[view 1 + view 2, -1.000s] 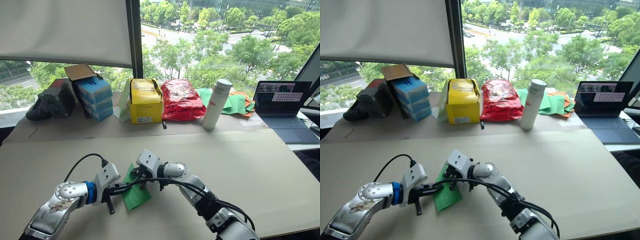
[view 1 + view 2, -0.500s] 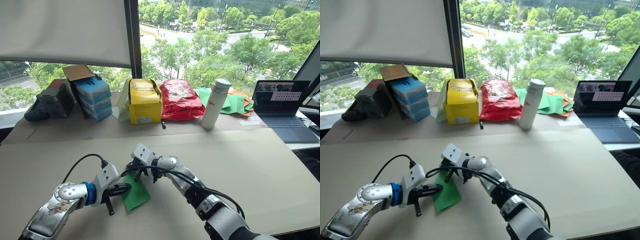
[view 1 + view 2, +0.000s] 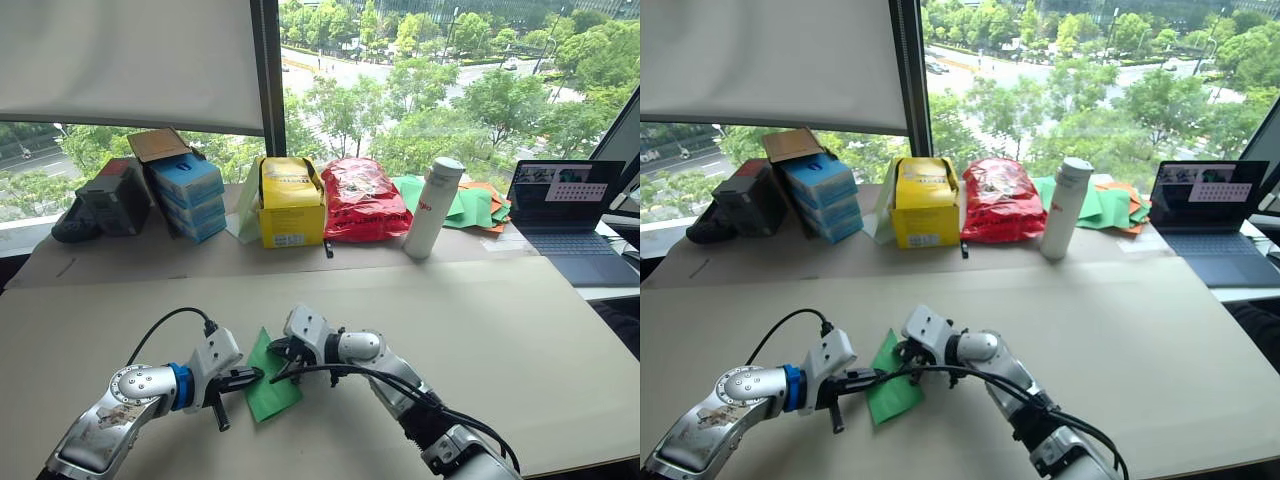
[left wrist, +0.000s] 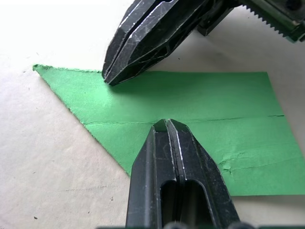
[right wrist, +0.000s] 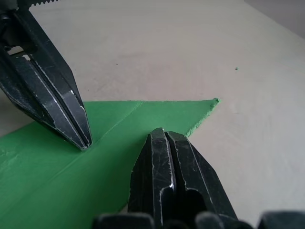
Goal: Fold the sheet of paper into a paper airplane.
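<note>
The sheet of paper (image 3: 272,398) is bright green and lies flat on the tan table (image 3: 480,330) at the near left. It is folded to a point (image 4: 38,68) at one end, and a crease runs along its middle. My left gripper (image 4: 167,123) is shut, its tip pressed down on that crease. My right gripper (image 5: 162,133) is also shut and rests its tip on the paper near the pointed end. The two tips (image 3: 256,375) (image 3: 281,356) stand close together, facing each other. Neither holds the paper between its fingers.
Along the far edge of the table stand a black case (image 3: 108,200), stacked blue boxes (image 3: 188,195), a yellow box (image 3: 290,205), a red bag (image 3: 360,200), a white bottle (image 3: 433,208), a heap of green and orange sheets (image 3: 472,207) and an open laptop (image 3: 568,215).
My right gripper slid towards the paper's far end, then came back nearer along the paper. The left gripper has stayed on the crease.
</note>
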### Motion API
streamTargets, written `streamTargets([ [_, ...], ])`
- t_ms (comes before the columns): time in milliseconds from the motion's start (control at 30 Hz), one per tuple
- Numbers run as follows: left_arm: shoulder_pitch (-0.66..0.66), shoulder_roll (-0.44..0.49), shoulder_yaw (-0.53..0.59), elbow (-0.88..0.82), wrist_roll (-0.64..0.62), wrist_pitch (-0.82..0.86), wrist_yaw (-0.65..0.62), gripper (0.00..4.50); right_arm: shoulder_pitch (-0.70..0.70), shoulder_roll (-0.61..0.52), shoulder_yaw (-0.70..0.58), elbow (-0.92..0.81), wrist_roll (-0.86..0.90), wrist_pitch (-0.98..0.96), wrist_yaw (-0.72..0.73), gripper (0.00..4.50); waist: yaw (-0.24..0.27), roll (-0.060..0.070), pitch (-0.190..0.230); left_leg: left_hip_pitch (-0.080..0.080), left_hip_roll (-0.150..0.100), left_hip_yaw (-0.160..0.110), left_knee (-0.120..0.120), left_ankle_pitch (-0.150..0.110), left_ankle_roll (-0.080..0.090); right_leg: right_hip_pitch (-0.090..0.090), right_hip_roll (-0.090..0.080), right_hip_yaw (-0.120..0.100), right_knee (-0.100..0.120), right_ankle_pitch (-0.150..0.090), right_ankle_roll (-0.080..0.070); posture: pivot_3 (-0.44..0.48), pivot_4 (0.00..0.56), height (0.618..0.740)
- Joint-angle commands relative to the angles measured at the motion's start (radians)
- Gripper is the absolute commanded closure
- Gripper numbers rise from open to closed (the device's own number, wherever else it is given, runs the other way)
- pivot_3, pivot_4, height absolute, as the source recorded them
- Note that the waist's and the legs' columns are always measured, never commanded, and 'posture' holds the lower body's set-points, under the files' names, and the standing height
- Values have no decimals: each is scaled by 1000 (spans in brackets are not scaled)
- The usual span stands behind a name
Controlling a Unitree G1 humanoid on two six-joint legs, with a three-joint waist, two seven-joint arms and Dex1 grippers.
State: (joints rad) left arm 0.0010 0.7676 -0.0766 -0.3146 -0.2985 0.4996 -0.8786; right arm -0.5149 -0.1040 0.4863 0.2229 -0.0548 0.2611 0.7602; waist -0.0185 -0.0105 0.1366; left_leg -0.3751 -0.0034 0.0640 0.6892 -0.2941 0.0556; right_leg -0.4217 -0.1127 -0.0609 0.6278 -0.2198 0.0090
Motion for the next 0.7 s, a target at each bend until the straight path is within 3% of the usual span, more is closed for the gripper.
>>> streamTargets([
  [33,19,8,-39,40,35,13,-4,4479,49,-25,37,-48,-11,65,27,4500,1,0,0,0,0,0,0,0,0,0,0,0,0,0,0,0,150,740],
  [700,11,12,-46,51,36,5,-12,4479,205,-182,79,-329,9,250,101,4500,7,2,-1,1,0,0,-1,-1,2,0,0,-1,-3,0,0,0,150,740],
])
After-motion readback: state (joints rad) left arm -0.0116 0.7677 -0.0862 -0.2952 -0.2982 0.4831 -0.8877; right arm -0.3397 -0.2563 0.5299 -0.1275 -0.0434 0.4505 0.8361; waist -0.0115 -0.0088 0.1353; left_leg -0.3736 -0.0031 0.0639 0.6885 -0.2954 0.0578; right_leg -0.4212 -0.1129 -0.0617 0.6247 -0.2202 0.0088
